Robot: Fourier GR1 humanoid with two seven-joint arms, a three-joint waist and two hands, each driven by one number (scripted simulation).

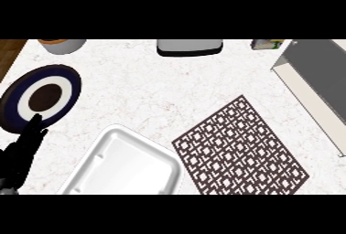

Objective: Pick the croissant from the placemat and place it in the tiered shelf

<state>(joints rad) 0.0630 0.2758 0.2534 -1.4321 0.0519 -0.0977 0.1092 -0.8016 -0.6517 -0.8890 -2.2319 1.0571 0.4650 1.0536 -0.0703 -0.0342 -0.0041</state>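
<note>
The brown patterned placemat lies on the white counter right of centre, and nothing rests on it. No croissant shows anywhere in the head view. The tiered shelf, grey with pale boards, runs along the right edge. My left hand rests open at the lower left edge, fingers pointing up, its tips over the rim of a plate. My right hand does not show.
A dark blue plate with a white ring and brown centre lies at the left. A white tray sits at the bottom middle. At the back stand a grey container, a grey pot and a small green item.
</note>
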